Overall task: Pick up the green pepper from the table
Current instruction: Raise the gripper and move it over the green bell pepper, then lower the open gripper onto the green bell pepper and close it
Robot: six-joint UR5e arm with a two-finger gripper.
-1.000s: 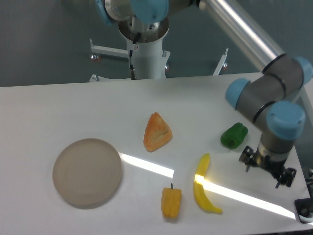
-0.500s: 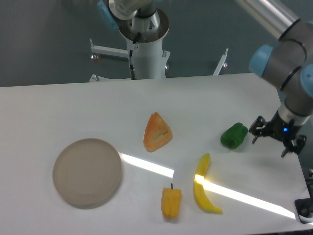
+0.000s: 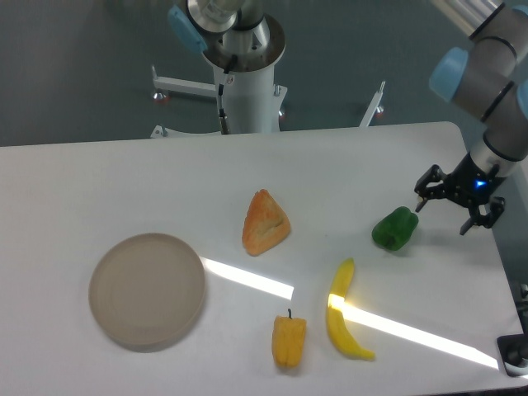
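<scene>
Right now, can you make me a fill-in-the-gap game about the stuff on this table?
1. The green pepper lies on the white ____.
2. The gripper is open and holds ____.
3. The long yellow fruit is a ____.
4. The round beige plate has ____ on it.

Missing words: table; nothing; banana; nothing

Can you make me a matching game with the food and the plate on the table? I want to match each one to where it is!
Things:
1. green pepper
2. plate
3. banana
4. yellow pepper

Places:
A. far left on the table
B. nearest the front edge, left of the banana
C. right side, close to the robot's tool
D. in front of the green pepper, across a sunlit stripe

Pairs: 1-C, 2-A, 3-D, 4-B
</scene>
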